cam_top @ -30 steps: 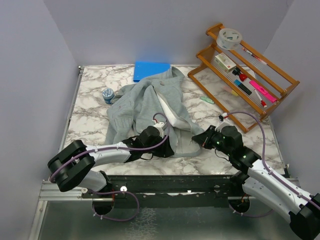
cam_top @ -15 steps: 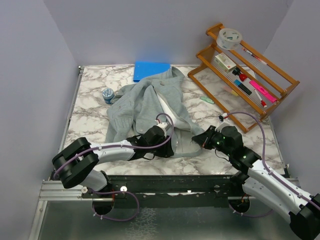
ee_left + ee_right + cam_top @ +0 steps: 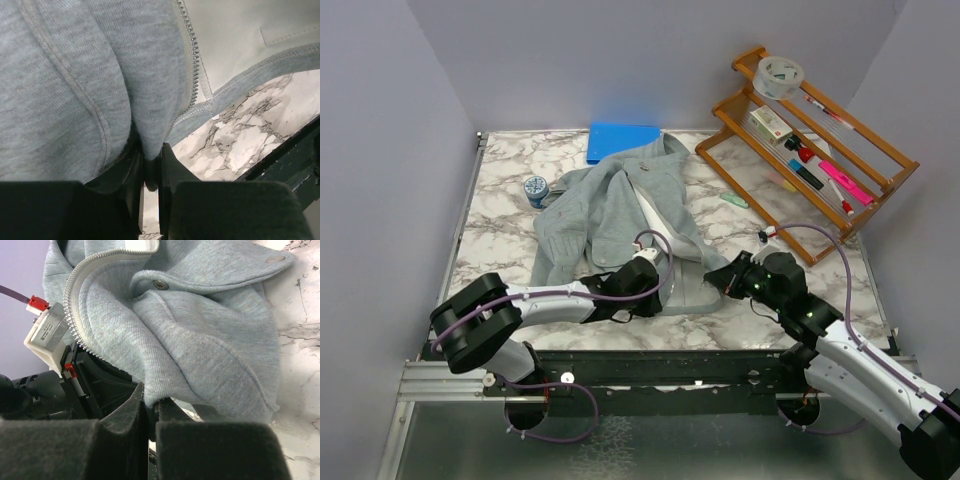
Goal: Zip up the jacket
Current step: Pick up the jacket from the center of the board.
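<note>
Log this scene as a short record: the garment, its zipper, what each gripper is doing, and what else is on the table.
garment: light grey fleece hooded jacket, crumpled on marble-patterned table
zipper: pale zipper, undone, front lying open
left gripper: shut on a fold of fabric near the jacket's bottom edge
right gripper: shut on a fold at the bottom edge
other: flat blue rectangular pad, wooden rack

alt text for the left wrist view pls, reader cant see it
The left claw pinches a fold of the grey jacket near its bottom hem, jaws closed on the fabric. Its zipper teeth run down the front edge right of the grip, marble table beyond the hem.
</note>
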`<action>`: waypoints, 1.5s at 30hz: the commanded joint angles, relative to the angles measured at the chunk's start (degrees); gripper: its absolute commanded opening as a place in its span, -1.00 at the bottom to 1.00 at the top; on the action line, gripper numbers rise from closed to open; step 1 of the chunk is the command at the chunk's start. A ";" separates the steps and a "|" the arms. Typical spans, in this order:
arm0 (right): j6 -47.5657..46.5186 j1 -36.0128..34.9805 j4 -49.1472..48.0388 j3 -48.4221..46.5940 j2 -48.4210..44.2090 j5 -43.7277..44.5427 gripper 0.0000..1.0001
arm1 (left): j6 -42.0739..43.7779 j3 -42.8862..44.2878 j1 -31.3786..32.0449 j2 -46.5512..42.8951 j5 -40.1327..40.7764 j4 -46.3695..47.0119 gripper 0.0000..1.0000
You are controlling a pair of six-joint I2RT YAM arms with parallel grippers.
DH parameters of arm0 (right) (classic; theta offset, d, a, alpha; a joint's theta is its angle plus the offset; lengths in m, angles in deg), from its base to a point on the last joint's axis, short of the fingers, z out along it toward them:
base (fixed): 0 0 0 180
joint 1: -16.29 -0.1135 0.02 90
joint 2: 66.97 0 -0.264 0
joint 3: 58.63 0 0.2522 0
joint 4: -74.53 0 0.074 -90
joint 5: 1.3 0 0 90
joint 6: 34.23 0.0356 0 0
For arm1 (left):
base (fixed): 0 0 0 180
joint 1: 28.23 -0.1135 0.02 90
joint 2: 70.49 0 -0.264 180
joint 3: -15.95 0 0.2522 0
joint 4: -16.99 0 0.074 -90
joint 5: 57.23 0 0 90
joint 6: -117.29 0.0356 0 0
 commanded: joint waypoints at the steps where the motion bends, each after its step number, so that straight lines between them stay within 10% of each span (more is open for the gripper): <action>1: 0.08 0.21 0.23 0.69 -0.45 -0.50 -1.00 | -0.57 -0.51 0.31 -2.24 1.68 1.28 -0.82; 17: -0.09 0.20 -0.20 0.78 0.28 -0.57 -0.99 | -6.24 -15.53 -5.62 -20.32 -3.21 14.47 -1.00; 24: 0.17 0.14 -0.61 1.20 0.49 -0.93 -0.99 | -6.39 -16.28 -6.23 -19.47 -4.47 14.52 -0.59; 45: 0.25 0.19 -0.24 1.22 0.08 -0.88 -1.00 | -5.49 -15.15 -6.22 -17.28 -5.40 14.70 -0.48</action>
